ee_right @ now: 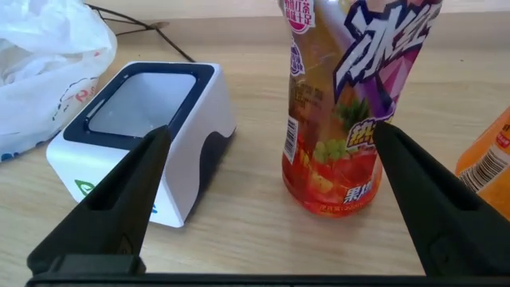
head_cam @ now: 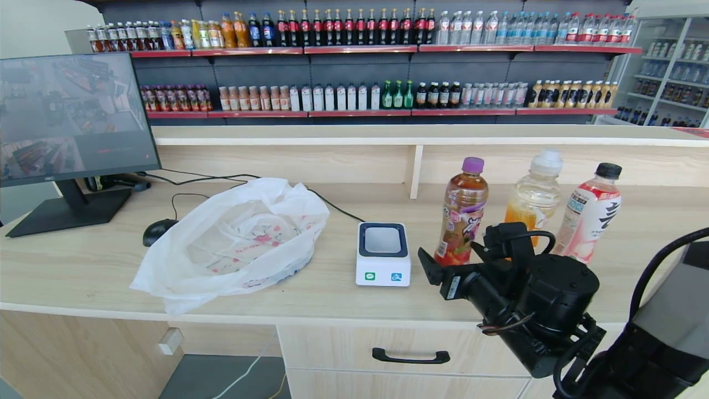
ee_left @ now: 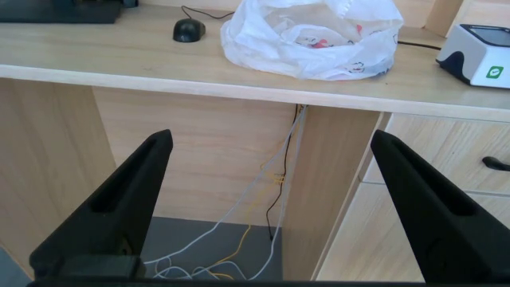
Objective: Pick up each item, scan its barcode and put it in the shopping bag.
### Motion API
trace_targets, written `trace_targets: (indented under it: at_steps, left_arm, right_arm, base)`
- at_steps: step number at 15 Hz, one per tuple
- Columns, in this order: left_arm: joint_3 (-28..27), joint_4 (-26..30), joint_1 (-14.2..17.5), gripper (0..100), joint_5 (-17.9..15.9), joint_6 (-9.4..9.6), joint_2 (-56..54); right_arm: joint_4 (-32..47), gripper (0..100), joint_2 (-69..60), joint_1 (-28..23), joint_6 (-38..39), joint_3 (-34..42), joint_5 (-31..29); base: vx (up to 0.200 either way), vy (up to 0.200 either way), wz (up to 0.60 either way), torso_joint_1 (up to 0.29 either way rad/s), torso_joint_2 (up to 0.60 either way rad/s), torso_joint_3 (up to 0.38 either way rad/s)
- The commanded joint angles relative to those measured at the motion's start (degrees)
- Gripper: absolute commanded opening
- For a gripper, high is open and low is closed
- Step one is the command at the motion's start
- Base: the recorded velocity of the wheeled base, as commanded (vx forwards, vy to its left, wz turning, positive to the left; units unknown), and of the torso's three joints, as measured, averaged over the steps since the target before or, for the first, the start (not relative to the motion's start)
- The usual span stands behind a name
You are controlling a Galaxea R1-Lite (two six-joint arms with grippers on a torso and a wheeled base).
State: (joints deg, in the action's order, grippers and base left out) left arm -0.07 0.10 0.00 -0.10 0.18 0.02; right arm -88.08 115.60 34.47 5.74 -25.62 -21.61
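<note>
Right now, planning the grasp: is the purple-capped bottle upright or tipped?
Upright: the purple-capped bottle stands on its base, cap on top.

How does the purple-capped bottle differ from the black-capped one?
The purple-capped bottle holds reddish-brown drink; the black-capped bottle looks pale pink with a white label. The purple-capped bottle stands nearest the scanner, the black-capped bottle farthest from it. Both stand upright and capped on the counter.
</note>
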Motion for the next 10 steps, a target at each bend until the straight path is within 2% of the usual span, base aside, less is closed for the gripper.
trace_targets:
  at_steps: [1, 10]
  left_arm:
    - [0.1, 0.0, 0.0, 100, 0.0, -0.01, 0.0]
    - [0.0, 0.0, 0.0, 100, 0.0, -0.01, 0.0]
  right_arm:
    - [0.0, 100, 0.2, 0.0, 0.1, 0.0, -0.1]
    - [0.2, 100, -0.1, -2.9, -1.5, -1.5, -1.1]
  base:
    - [0.0, 0.0, 0.0, 0.0, 0.0, 0.0]
    - [0.0, 0.0, 0.0, 0.0, 0.0, 0.0]
